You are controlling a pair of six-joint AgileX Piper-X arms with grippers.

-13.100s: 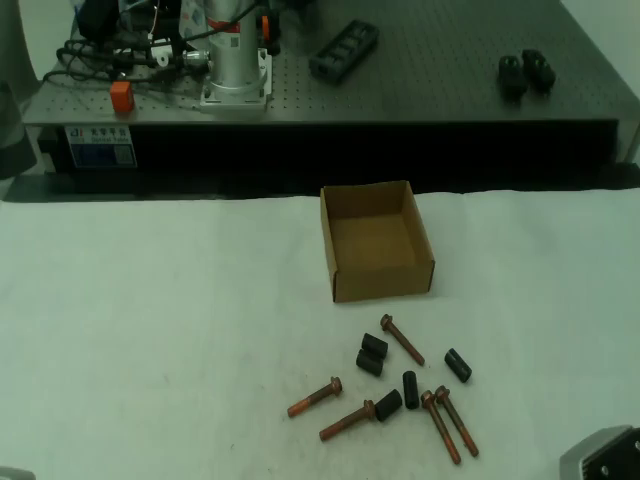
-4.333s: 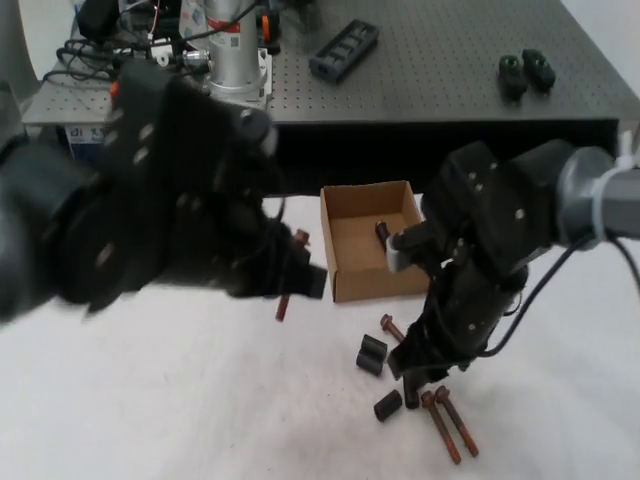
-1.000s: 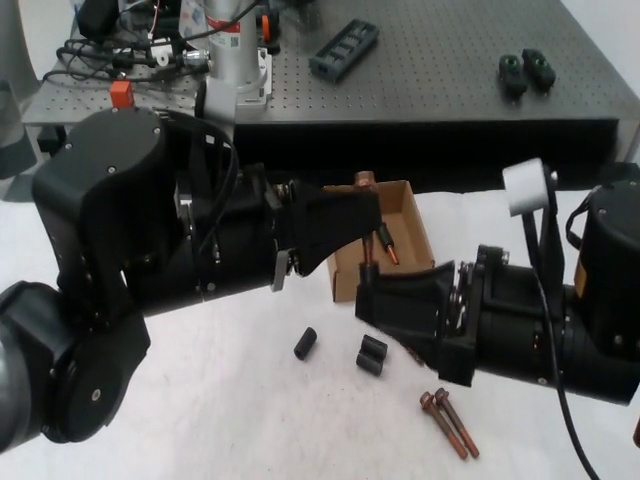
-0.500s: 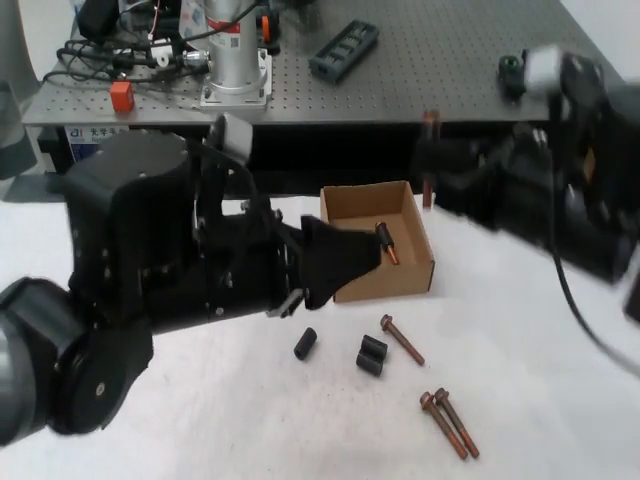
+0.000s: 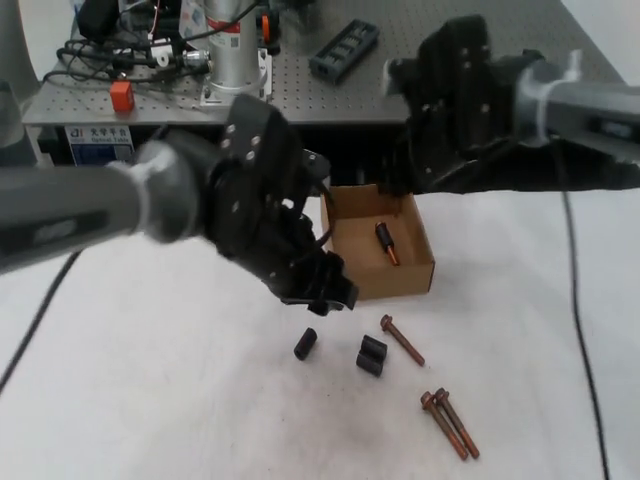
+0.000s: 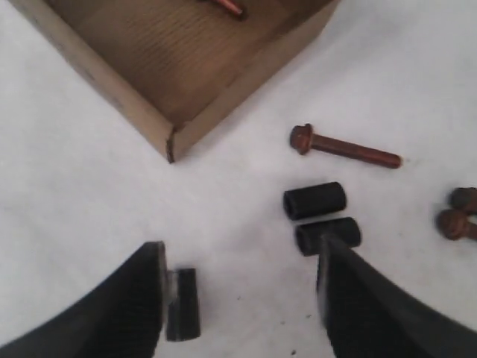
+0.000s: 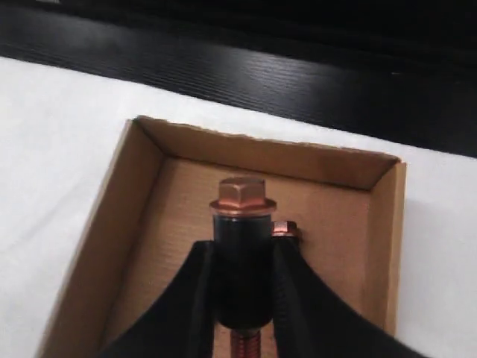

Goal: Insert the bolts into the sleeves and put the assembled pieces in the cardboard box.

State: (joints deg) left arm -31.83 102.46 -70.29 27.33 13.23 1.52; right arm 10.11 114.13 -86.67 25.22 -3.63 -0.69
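Hovering over the box [image 7: 89, 246], right claw [image 7: 242, 257] grips a second piece [image 7: 240, 224]; left claw [image 6: 240, 253] open, three bolts [image 6: 346, 147], three sleeves [image 6: 314, 200] to go

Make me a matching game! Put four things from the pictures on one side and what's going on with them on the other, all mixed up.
Things:
1. right hand
2. left hand
3. pair of bolts
4. cardboard box

States:
A. open, with a lone sleeve beside one finger
B. has one finished piece lying inside
C. shut on a sleeved bolt
D. side by side on the cloth

Pairs: 1-C, 2-A, 3-D, 4-B
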